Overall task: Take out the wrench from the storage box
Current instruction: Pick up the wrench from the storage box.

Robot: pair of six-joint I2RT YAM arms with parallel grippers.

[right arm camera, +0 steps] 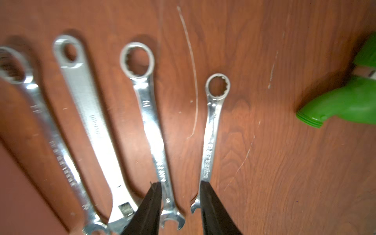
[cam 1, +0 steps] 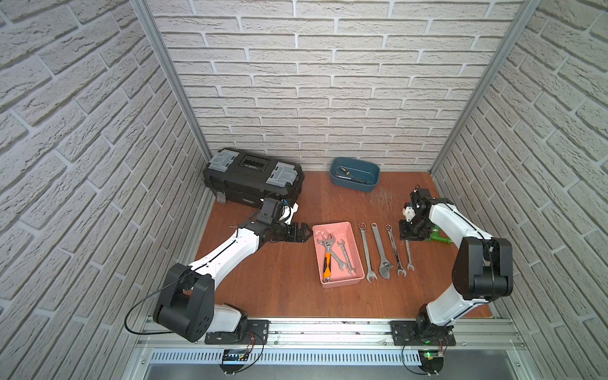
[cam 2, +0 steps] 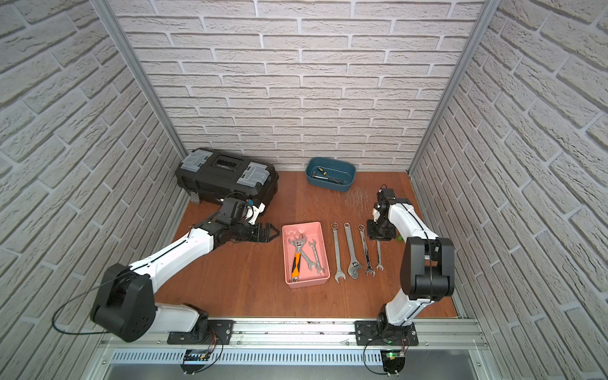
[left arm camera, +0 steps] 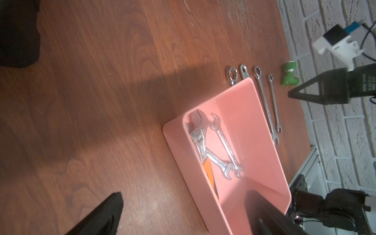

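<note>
My left claw is wide open and holds nothing — it sits just beside the pink storage box, where the orange-handled wrench lies with two silver wrenches. My right claw is partly open, empty, over the smallest wrench on the table.

The storage box is smooth pink plastic with a faint sheen; the adjustable wrench in it is bright metal with an orange grip. The wrenches on the table are glossy polished metal, the table red-brown wood grain, finely scratched.
</note>
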